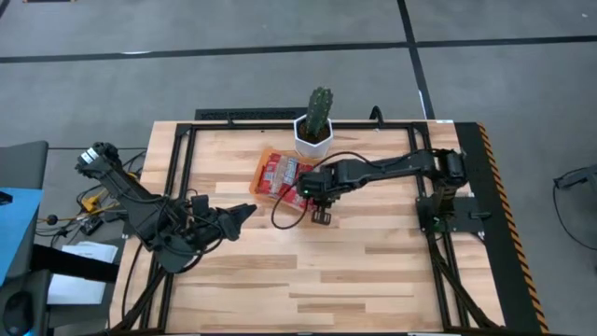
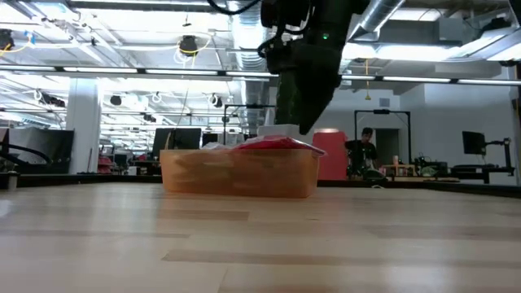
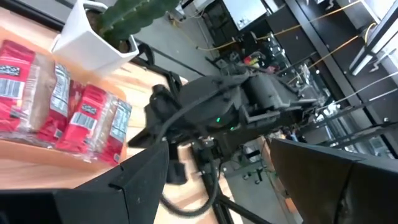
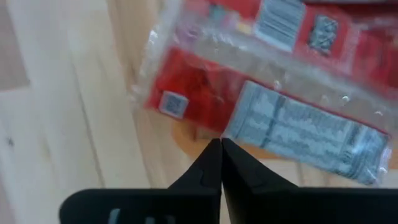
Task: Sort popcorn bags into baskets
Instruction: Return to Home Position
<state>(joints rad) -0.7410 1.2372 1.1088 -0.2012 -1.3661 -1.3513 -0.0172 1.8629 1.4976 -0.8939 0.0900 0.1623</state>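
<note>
The orange tray (image 1: 257, 189) sits at the far middle of the table, its front wall (image 2: 236, 175) facing the low view. Several red popcorn bags (image 1: 284, 172) (image 2: 273, 144) (image 3: 81, 118) (image 4: 298, 134) lie piled in it, some back side up with pale label panels. My right gripper (image 1: 321, 213) (image 2: 308, 129) (image 4: 221, 144) is shut and hangs just above the tray's near right corner, apart from the bags. My left gripper (image 1: 247, 212) (image 3: 219, 146) is open and high over the table, left of the tray, pointing toward it.
A white pot with a green cactus (image 1: 314, 135) (image 3: 93, 34) stands right behind the tray at the far edge. A black cable (image 1: 284, 217) loops above the table from the right arm. Bare wood lies across the near half of the table (image 1: 308, 280).
</note>
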